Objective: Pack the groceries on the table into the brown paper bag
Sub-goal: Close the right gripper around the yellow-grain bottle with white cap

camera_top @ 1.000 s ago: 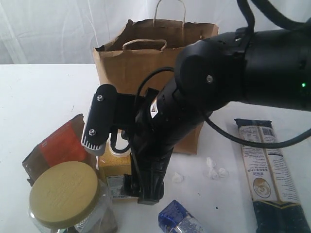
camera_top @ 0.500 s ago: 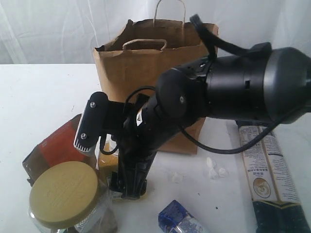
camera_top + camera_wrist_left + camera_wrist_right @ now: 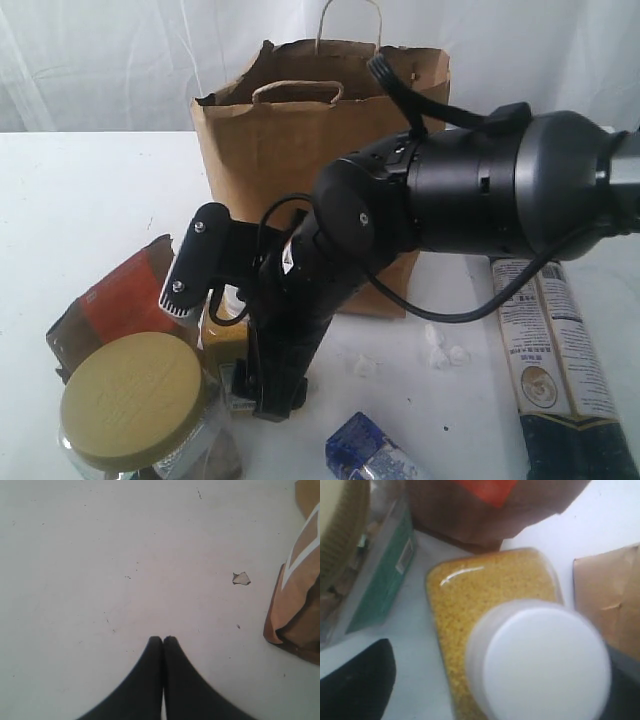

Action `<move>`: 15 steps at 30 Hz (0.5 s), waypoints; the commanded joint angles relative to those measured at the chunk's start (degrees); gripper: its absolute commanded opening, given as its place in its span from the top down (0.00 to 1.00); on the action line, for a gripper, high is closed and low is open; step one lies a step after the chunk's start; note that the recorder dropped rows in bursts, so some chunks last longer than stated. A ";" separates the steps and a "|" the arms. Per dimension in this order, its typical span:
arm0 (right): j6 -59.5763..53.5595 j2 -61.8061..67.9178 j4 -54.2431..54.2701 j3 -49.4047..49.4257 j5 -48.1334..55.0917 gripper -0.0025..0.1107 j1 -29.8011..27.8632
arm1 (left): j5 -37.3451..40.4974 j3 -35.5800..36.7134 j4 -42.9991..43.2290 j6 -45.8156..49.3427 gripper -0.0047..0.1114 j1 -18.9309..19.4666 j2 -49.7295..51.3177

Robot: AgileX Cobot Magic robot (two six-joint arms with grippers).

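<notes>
Plainly, near the tabletop's [image 3: 90, 190] front left corner, the right gripper [image 3: 262, 392], jaws released, straddles the yellow bottle [image 3: 490, 610] crowded by jar [image 3: 130, 400] and pouch [image 3: 120, 295], so an off-centre squeeze could topple it, while the left gripper [image 3: 163, 640] idles clenched over tabletop; a second ago that right gripper hung higher.

Wrist views close above the table [image 3: 100, 555]
</notes>
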 commanded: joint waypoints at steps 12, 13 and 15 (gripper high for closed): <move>3.16 0.04 0.14 -0.22 3.10 0.67 -0.48 | 0.14 0.35 -0.31 -0.07 0.96 -0.20 -0.24; 3.31 0.04 0.14 -0.22 3.10 0.69 -0.48 | 0.14 0.35 -0.31 -0.07 0.96 -0.20 -0.24; 4.22 0.04 0.14 -0.22 3.10 0.73 -0.48 | 0.14 0.35 -0.31 -0.07 0.96 -0.20 -0.24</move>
